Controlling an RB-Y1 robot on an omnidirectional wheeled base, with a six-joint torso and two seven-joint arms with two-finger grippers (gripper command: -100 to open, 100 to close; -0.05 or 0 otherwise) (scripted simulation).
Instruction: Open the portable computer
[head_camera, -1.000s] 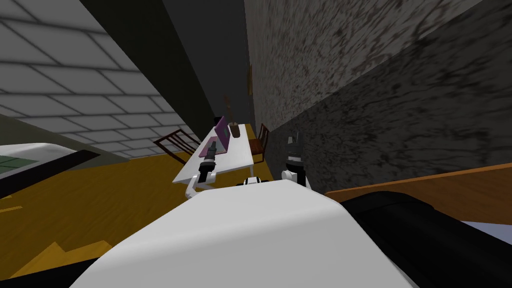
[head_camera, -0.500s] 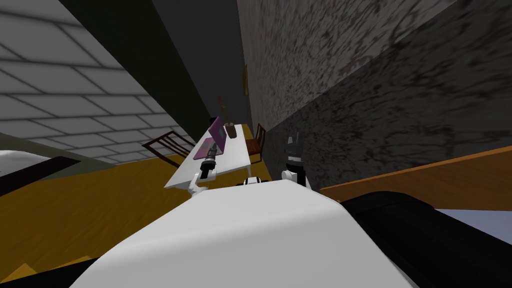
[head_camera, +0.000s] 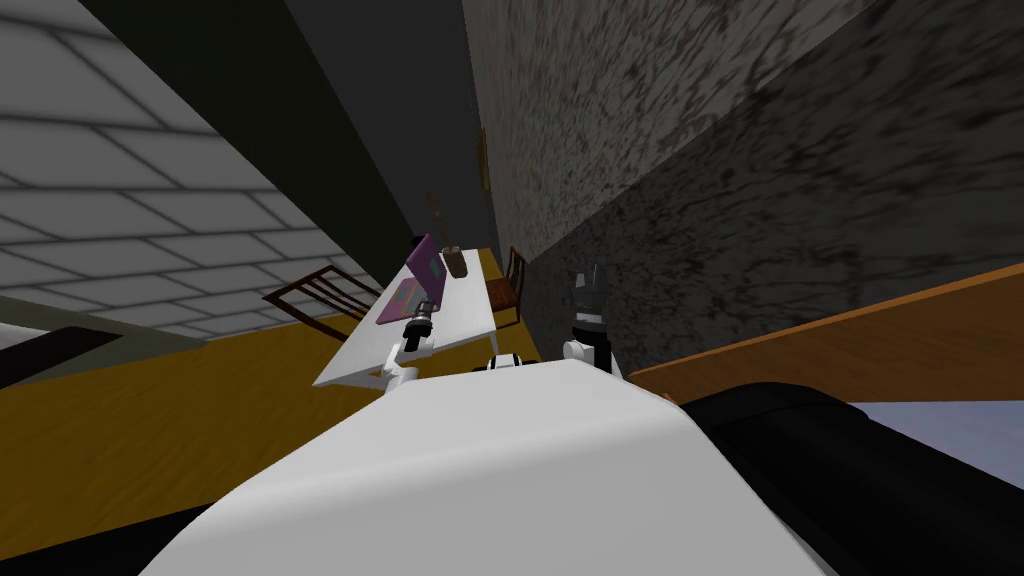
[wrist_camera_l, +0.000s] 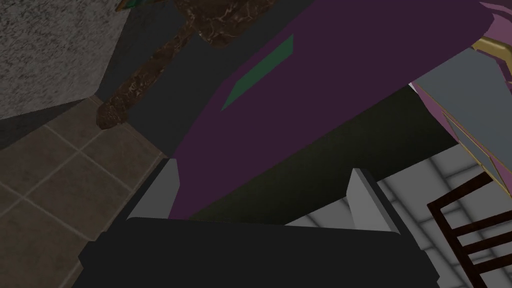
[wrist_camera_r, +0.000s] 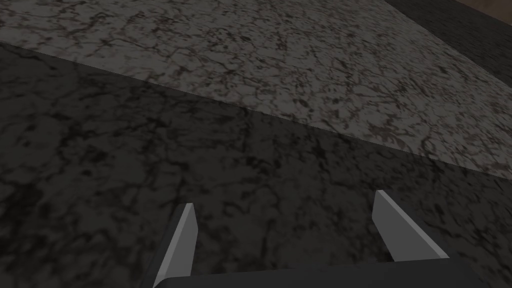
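Observation:
A purple laptop (head_camera: 412, 283) stands on the white table (head_camera: 465, 322) with its lid raised at a steep angle above the base. My left gripper (head_camera: 427, 310) hovers over the table just on my side of the laptop's near right corner. In the left wrist view the purple lid (wrist_camera_l: 325, 75) with a green patch stretches ahead of my left gripper (wrist_camera_l: 262, 187), which is open; the lid's lower edge runs down beside one finger (wrist_camera_l: 167, 187). My right gripper (head_camera: 590, 283) is raised by the marbled wall, and its wrist view shows the right gripper (wrist_camera_r: 285, 215) open and holding nothing.
A brown pot (head_camera: 455, 262) with a stick in it stands on the table right behind the laptop. One dark wooden chair (head_camera: 318, 292) stands left of the table, another chair (head_camera: 513, 280) at its right. A wooden board (head_camera: 850, 340) lies at my right.
My view has swung, so the table and laptop have drifted left and slightly down in the picture. My left hand sits slightly lower, a little further back from the laptop. The right arm is unchanged.

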